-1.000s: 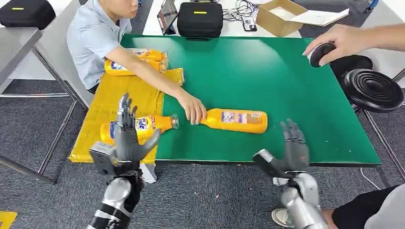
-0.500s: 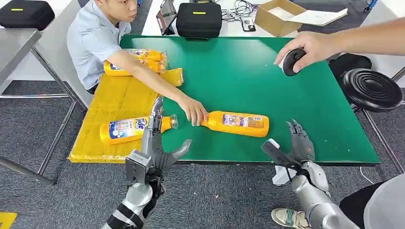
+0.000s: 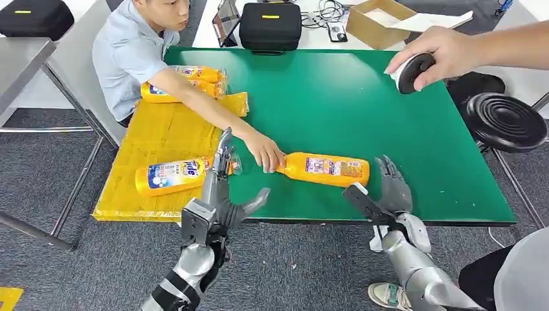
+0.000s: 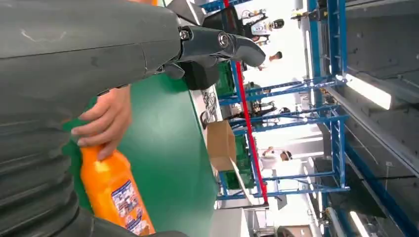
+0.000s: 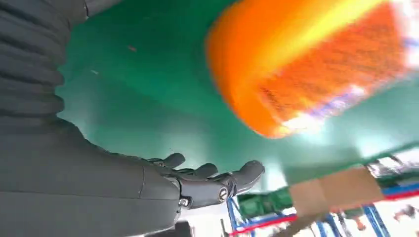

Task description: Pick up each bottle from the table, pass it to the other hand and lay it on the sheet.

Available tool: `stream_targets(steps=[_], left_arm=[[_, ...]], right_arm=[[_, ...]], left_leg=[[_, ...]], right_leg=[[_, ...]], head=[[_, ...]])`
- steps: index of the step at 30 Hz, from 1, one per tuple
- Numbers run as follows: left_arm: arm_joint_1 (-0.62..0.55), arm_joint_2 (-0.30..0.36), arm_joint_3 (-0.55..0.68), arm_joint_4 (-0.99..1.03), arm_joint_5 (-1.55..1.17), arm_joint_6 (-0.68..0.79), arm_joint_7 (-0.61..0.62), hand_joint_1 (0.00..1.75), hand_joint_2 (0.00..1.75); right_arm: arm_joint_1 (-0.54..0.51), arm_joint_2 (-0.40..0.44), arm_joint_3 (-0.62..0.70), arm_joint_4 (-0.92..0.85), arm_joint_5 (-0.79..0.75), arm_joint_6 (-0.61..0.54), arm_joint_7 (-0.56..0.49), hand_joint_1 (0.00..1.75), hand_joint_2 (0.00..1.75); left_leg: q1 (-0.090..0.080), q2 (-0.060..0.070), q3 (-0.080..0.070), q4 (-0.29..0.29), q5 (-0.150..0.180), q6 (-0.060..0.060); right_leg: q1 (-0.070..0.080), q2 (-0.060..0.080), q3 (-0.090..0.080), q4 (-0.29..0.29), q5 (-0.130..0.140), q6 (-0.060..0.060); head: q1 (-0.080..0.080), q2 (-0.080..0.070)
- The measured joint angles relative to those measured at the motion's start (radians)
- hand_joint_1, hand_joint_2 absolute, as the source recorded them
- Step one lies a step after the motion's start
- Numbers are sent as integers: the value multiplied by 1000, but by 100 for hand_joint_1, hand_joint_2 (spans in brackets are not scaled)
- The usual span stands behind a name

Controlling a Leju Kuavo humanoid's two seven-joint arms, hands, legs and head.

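Left hand [image 3: 220,194] low in the frame left of centre, fingers spread and holding nothing, raised at the table's near edge beside the bottle already laid on the yellow sheet [image 3: 155,133], probably ready to receive. Mid-frame, orange bottle [image 3: 327,168] flat on the green table [image 3: 336,97], steadied at the neck by a person's hand [image 3: 264,150]. Lower right, right hand [image 3: 388,194] spread and empty just beside the bottle's base, seemingly poised to grasp.

green table [image 3: 362,97], orange bottle [image 3: 327,168], yellow sheet [image 3: 162,129]
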Motion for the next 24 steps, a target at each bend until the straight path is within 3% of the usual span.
stream_targets(steps=[7, 12, 15, 19, 24], left_arm=[[-17, 0, 0, 10, 32, -21, 8, 0, 175], [-26, 0, 1, 21, 82, -61, 45, 0, 175], [-36, 0, 2, 33, 103, -77, 66, 0, 175], [-44, 0, 2, 46, 111, -86, 73, 0, 175], [-47, -1, 2, 51, 119, -108, 83, 0, 175]], right_arm=[[-31, 23, 18, 0, 91, -109, 59, 0, 175], [-50, 25, 38, 2, 135, -88, 113, 0, 175], [-66, 24, 47, 8, 140, 14, 155, 0, 175], [-80, 21, 55, 18, 137, 63, 172, 0, 175], [-93, 17, 55, 34, 114, 285, 235, 0, 175]], left_leg=[[0, 0, 0, 0, 0, 0], [0, 0, 0, 0, 0, 0], [0, 0, 0, 0, 0, 0], [0, 0, 0, 0, 0, 0], [0, 0, 0, 0, 0, 0]], right_leg=[[0, 0, 0, 0, 0, 0], [0, 0, 0, 0, 0, 0], [0, 0, 0, 0, 0, 0], [0, 0, 0, 0, 0, 0], [0, 0, 0, 0, 0, 0]], head=[[0, 0], [0, 0], [0, 0], [0, 0], [0, 0]])
